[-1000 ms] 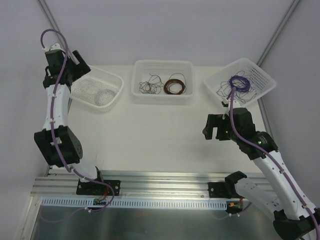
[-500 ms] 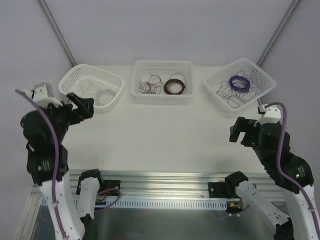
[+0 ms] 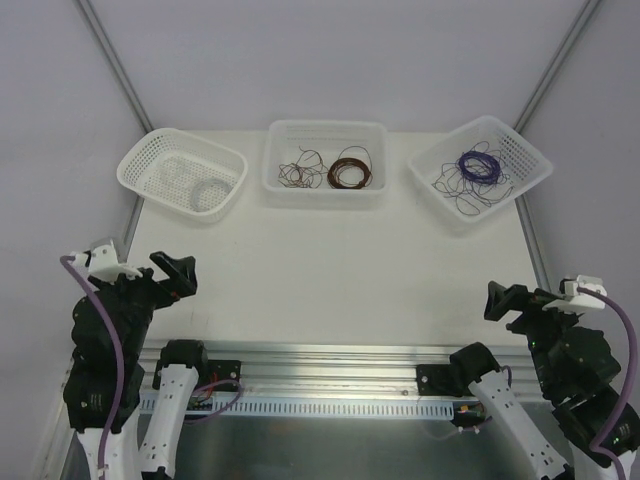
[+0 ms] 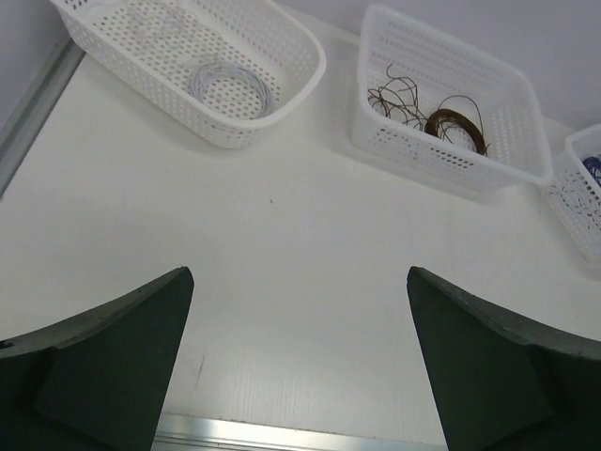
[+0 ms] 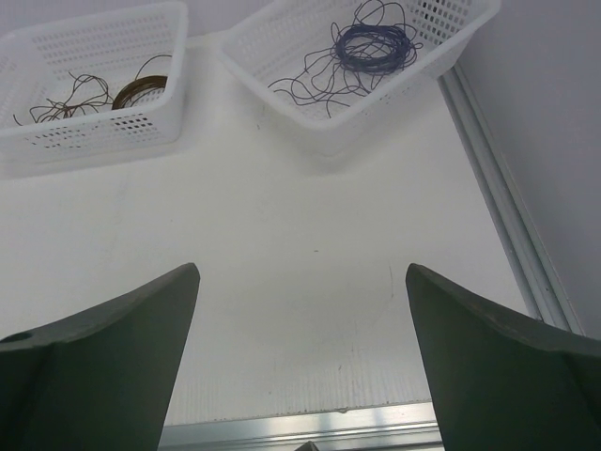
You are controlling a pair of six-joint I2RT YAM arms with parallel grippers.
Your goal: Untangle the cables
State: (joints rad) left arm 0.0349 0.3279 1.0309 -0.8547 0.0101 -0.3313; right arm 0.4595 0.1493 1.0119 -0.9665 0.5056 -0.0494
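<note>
Cables: loose, hair-fine squiggles are seen sorted by colour. The brown strands (image 3: 300, 170) are laid in the middle basket (image 3: 325, 126) just beside the brown coil (image 3: 349, 172). The purple strands (image 3: 465, 190) are spread in the right basket (image 3: 445, 142), around and under the purple coil (image 3: 480, 165). No loose whitish strand can be made out.
Handling: the strands are judged very light, limp and springy. They are likely to snag on each other or on the basket perforations, and are easily slipped from the pads.
Hold: a free loop standing clear of a coil is judged the best place to be pinched, then lifted slowly.
Left basket (image 3: 200, 143): only a white coil (image 3: 208, 188) is shown.
Left gripper (image 4: 299, 277): it is raised high over the near edge of the table (image 3: 330, 260), well apart from every basket, with fingers spread wide and nothing held.
Right gripper (image 5: 300, 270): it is likewise raised high over the near edge, with fingers spread wide and nothing held.
Change: a second earlier the left gripper was raised at the left basket and the right one sat just short of the right basket. Both arms are now drawn back. The basket contents appear unaltered.
</note>
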